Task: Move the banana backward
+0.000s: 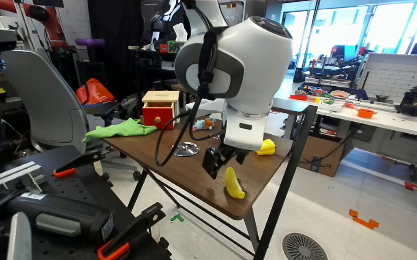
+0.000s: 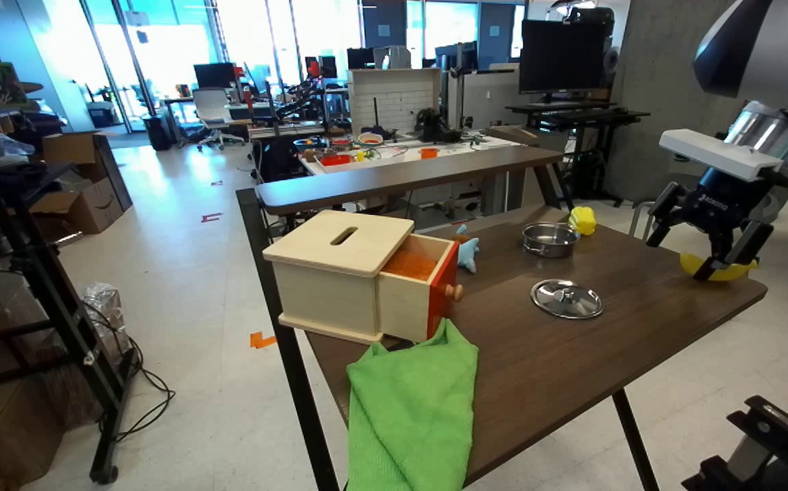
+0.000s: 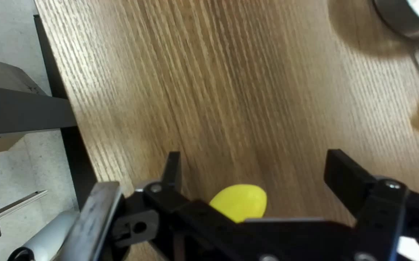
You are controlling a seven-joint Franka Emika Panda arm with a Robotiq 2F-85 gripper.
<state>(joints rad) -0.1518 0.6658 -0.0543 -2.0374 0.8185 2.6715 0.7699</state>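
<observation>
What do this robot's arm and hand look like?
The arm is rounded and white, with grey joint covers, a silvery metal section and black cables outside it. The hand is black and angular, with two jointed fingers and pale ROBOTIQ lettering.

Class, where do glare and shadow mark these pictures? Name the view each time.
In both exterior views, windows washed out nearly white and bright reflections on the metal lid; in the wrist view, pale sheen on the wooden tabletop and a soft-edged brown shadow beside the metal pot.
</observation>
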